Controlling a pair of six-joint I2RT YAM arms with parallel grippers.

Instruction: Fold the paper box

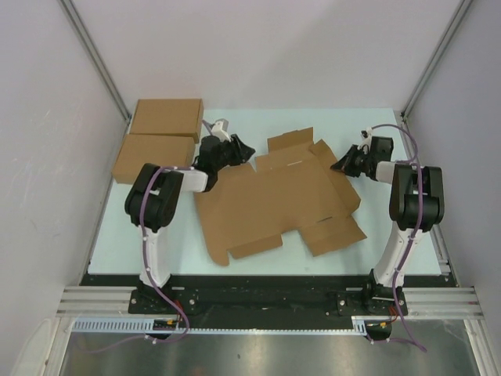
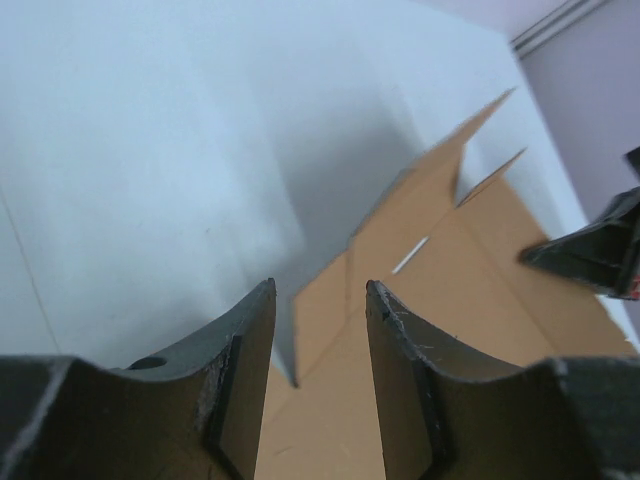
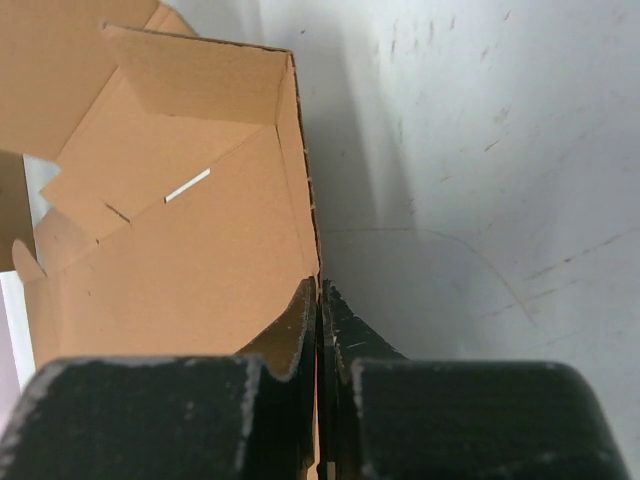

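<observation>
I'm on the first fold: my right pincer (image 3: 318, 305) is clamped on a raised side flap of the paper box (image 1: 278, 200), which lies mostly flat between both pincers. My left pincer (image 2: 320, 300) stands apart, the sheet's corner just ahead of it. Next, I reckon, it must close there.

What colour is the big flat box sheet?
The box is plain brown; the top view shows it best.

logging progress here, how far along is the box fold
Early. Done: almost nothing; the paper box lies mostly as a flat sheet, a few flaps raised. In hand: the right claw is shut on its right edge, and the left claw is open at its left edge. Left: raising walls, tucking tabs, closing the lid.
</observation>
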